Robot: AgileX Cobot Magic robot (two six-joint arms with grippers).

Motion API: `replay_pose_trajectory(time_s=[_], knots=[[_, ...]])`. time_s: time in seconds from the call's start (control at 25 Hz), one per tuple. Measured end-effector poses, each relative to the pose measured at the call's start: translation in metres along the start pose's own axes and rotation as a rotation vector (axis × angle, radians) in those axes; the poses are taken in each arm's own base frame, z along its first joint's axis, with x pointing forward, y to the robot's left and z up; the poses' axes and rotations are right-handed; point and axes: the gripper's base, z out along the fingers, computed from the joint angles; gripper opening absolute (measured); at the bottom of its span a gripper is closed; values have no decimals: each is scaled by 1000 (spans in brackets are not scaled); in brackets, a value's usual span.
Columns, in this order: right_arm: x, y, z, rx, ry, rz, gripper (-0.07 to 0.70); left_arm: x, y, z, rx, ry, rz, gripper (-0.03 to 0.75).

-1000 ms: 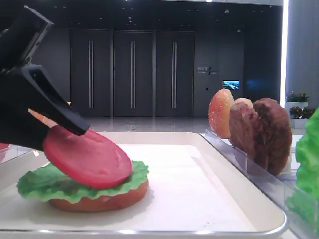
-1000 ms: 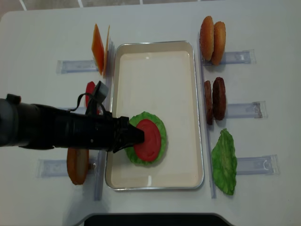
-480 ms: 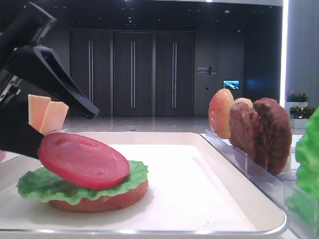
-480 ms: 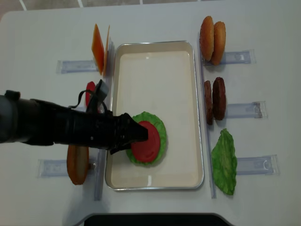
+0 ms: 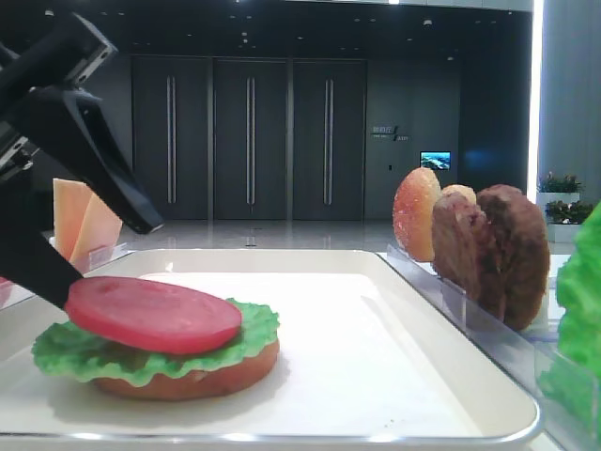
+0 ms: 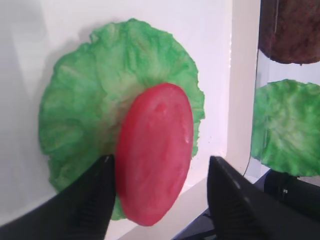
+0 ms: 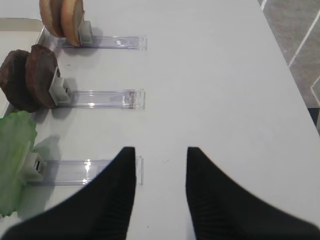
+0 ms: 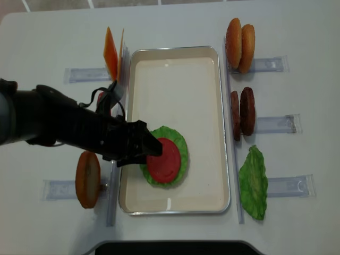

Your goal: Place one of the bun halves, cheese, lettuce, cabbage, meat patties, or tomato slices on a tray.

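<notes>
A red tomato slice [image 5: 150,315] lies flat on the green lettuce [image 5: 249,334], which tops a bun half [image 5: 188,378] at the near left of the white tray [image 5: 366,329]. My left gripper [image 8: 151,146] stands open around the slice's left side, one finger above it and one at its edge. The left wrist view has the tomato slice [image 6: 156,150] between the spread fingers [image 6: 85,200], resting on the lettuce [image 6: 100,95]. My right gripper [image 7: 160,152] is open over bare table, right of the holders.
Clear holders flank the tray [image 8: 175,85]: cheese [image 8: 110,53], a tomato slice [image 8: 101,99] and a bun half [image 8: 87,178] on the left; bun halves [image 8: 240,38], meat patties [image 8: 242,111] and a lettuce leaf [image 8: 254,181] on the right.
My left gripper opened and let go of the tomato slice. The slice dropped from a tilt to lying flat on the lettuce. The arm shifted slightly left.
</notes>
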Motion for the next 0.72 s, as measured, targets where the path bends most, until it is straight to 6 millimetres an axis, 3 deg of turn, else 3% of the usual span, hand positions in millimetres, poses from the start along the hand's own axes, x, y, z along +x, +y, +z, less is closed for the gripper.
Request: replay_pose_trajectory(time_s=[0.44,0.56,0.72], knots=[[0,0,0,0,0,0,244,-30,-18,-19,-139,68,35,443],[0,0,0,0,0,0,244,-42,-30,-34,-192,67,82,441],[0,0,0,0,0,0,244,-62,-49,-67,-339,35,159,426]])
